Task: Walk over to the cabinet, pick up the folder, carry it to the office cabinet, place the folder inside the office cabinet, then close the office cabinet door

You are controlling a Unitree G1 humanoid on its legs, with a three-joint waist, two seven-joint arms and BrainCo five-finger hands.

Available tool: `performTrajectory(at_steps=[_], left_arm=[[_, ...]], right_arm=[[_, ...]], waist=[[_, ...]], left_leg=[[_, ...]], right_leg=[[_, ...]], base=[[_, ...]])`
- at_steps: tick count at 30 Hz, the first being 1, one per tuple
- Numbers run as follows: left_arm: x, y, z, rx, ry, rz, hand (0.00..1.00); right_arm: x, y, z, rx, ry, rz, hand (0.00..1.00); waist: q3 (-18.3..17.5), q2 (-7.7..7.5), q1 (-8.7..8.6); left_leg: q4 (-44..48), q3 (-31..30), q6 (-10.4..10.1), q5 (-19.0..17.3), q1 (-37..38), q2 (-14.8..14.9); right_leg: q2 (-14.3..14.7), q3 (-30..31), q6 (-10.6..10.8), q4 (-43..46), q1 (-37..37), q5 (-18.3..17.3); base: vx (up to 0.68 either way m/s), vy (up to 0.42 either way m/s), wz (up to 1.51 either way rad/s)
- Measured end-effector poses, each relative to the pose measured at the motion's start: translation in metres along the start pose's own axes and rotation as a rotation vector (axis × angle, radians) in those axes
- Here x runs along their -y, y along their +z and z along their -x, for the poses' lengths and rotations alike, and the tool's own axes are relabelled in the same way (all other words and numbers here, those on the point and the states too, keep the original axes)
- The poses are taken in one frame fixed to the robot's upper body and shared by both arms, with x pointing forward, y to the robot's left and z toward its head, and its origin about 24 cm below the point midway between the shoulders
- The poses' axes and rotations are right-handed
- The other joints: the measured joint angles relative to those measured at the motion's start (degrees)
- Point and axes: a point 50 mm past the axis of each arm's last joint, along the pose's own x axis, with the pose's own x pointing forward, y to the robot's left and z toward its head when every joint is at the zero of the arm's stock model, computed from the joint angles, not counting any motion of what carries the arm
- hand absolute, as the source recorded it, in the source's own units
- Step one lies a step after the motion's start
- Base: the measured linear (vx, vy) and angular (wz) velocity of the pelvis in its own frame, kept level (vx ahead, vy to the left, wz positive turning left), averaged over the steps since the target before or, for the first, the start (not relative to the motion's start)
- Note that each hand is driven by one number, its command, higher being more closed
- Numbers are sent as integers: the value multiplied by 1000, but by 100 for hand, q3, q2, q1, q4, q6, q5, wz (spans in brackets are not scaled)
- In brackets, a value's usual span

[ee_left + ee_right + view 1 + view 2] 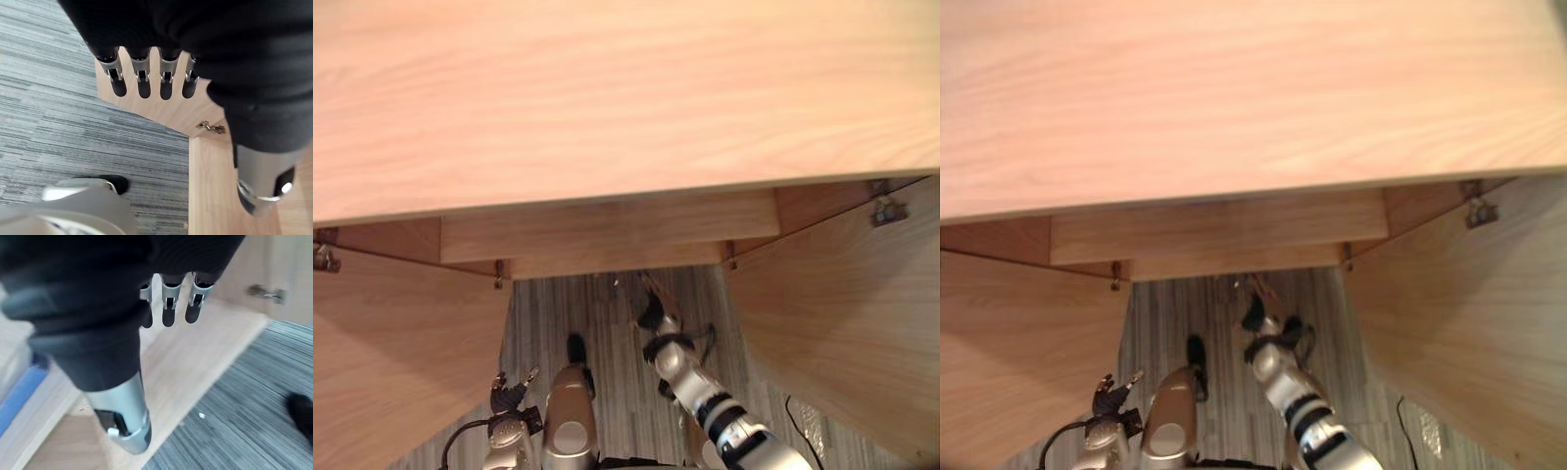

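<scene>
1. Cabinet top point(626, 88) hides part of the shelves inside in the eye views.
2. L door point(391, 352), R door point(842, 323): cut off at view edges.
3. Blue strip point(22, 389): blurred, edge-cut, partly behind right hand point(98, 308); ID unclear.

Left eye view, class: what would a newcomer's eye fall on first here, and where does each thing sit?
The pale wooden cabinet top fills the upper half, with a left door and right door swung open below it. Between them the right hand, fingers straight, reaches toward the opening over grey striped carpet. The right wrist view shows a blue strip, perhaps the folder, lying on wood beside that hand.
</scene>
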Motion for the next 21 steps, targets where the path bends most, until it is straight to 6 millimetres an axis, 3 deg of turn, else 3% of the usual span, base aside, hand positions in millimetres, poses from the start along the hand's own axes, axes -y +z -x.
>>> performTrajectory(at_steps=[2,5,6,8,9,11,13,17,21], left_arm=[[7,-7,4,-26,-14,-21,0],[19,-18,13,-60,-44,-36,0],[21,-20,14,-65,-50,-38,0],[27,-26,19,-79,-71,-61,0],[28,-29,20,-89,-77,-67,0],[35,-36,23,-123,-120,-78,0],[38,-44,26,-161,-150,-83,0],[39,-57,30,-217,-191,-102,0],[44,-61,32,-232,-270,-165,0]], right_arm=[[-5,-49,22,-230,15,-194,0],[-9,-96,53,-434,-7,-354,0],[-9,-104,58,-469,-8,-372,0],[-13,-127,72,-590,0,-418,0],[-12,-131,75,-614,-3,-431,0],[-4,-144,78,-676,-43,-489,0],[-1,-153,83,-724,-71,-542,0],[2,-168,97,-810,-138,-639,0],[5,-176,104,-865,-199,-721,0]], waist=[[-390,-133,-79],[-963,-158,-197],[-1050,-149,-212],[-1269,-126,-163],[-1308,-97,-143],[-1442,54,-131],[-1625,37,-223],[-1995,55,-231],[-2062,44,-286]], left_leg=[[-219,54,-5,2,404,-8],[-312,118,-38,-101,816,6],[-293,135,-44,-144,904,18],[-111,30,-17,-340,1086,29],[-46,-192,11,-416,1097,3],[-2,-1303,-63,-825,1200,-300],[-105,-1255,30,-853,1270,-484],[-384,-851,125,-813,1537,-696],[-634,-549,153,-760,1865,-751]], right_leg=[[60,-10,24,-294,436,54],[146,15,38,-516,879,55],[160,43,43,-536,942,51],[211,327,62,-518,1055,39],[231,424,66,-508,1056,42],[270,757,191,-560,1058,90],[186,946,316,-802,1145,207],[59,1408,401,-1088,1194,421],[89,1706,417,-1086,1223,431]], base=[[125,47,2],[127,48,-4],[117,61,-24],[75,120,-53],[3,157,-74],[-64,184,-72],[-61,159,-29],[-16,139,-42],[43,71,-38]])
